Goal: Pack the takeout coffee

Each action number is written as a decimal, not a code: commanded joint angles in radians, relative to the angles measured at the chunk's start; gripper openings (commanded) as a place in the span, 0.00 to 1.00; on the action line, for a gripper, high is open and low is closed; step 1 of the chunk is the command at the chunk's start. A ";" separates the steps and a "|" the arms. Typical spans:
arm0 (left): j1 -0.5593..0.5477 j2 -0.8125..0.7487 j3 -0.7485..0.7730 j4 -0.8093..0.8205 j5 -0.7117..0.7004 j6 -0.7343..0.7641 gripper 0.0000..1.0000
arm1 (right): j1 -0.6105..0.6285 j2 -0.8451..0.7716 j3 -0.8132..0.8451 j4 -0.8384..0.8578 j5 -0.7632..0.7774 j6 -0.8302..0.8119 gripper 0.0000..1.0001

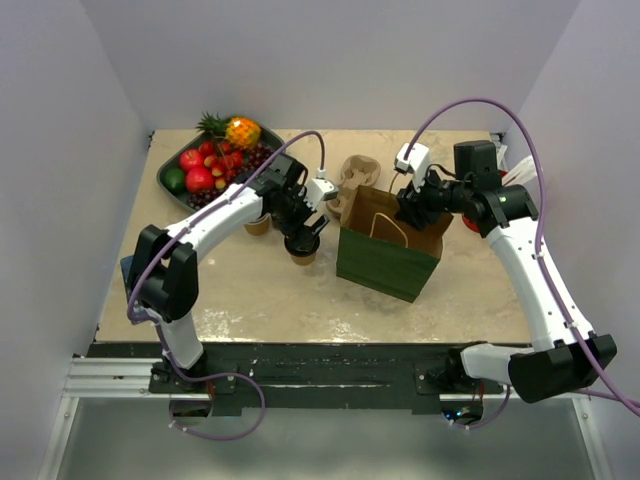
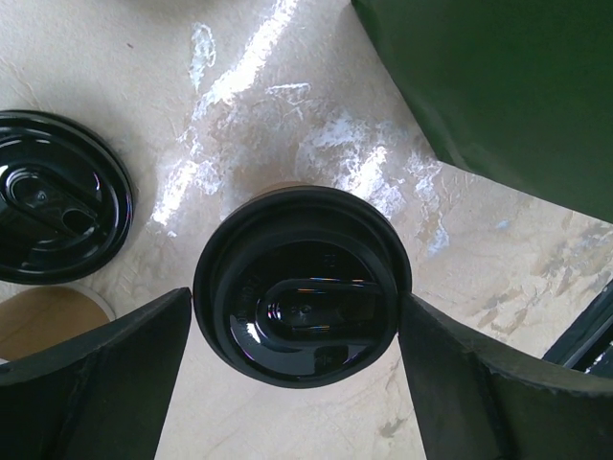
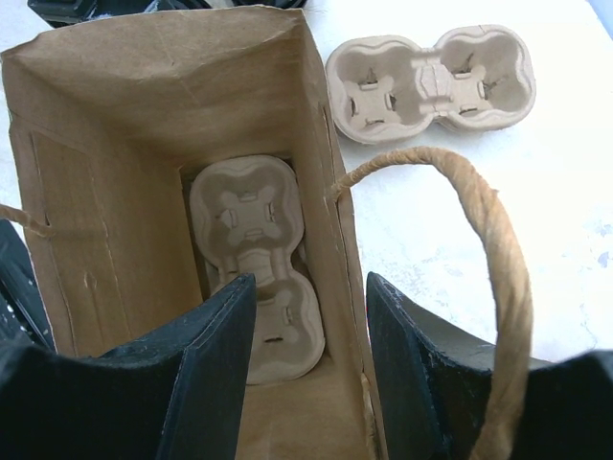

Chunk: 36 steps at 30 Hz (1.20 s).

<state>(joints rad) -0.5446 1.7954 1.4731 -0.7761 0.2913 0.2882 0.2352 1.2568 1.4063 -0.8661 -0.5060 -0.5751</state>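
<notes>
A takeout coffee cup (image 2: 302, 283) with a black lid stands on the table just left of the green paper bag (image 1: 388, 255). My left gripper (image 2: 295, 292) reaches down over it, one finger touching each side of the lid, closing on it; in the top view the left gripper (image 1: 303, 232) sits over this cup (image 1: 303, 250). A second lidded cup (image 2: 57, 196) stands beside it. My right gripper (image 3: 311, 287) is open and straddles the bag's wall (image 3: 330, 220), one finger inside and one outside. A pulp carrier (image 3: 254, 259) lies at the bag's bottom.
A second pulp carrier (image 1: 357, 175) lies on the table behind the bag. A dark tray of fruit (image 1: 215, 160) stands at the back left. The bag's twisted paper handle (image 3: 488, 249) arches over my right finger. A tan cup side (image 2: 43, 326) shows beside the left finger.
</notes>
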 commanded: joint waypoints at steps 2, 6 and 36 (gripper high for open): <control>-0.003 0.016 0.010 -0.048 -0.037 -0.049 0.89 | -0.004 0.006 0.031 0.036 0.020 0.006 0.53; -0.003 0.036 0.055 -0.098 -0.057 -0.052 0.83 | -0.005 0.000 0.013 0.049 0.017 0.008 0.53; -0.017 -0.037 0.082 -0.126 -0.129 -0.004 1.00 | -0.010 0.058 0.060 0.022 -0.002 -0.017 0.53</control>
<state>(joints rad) -0.5495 1.8095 1.5299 -0.8780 0.1768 0.2752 0.2287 1.3071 1.4216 -0.8505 -0.5041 -0.5842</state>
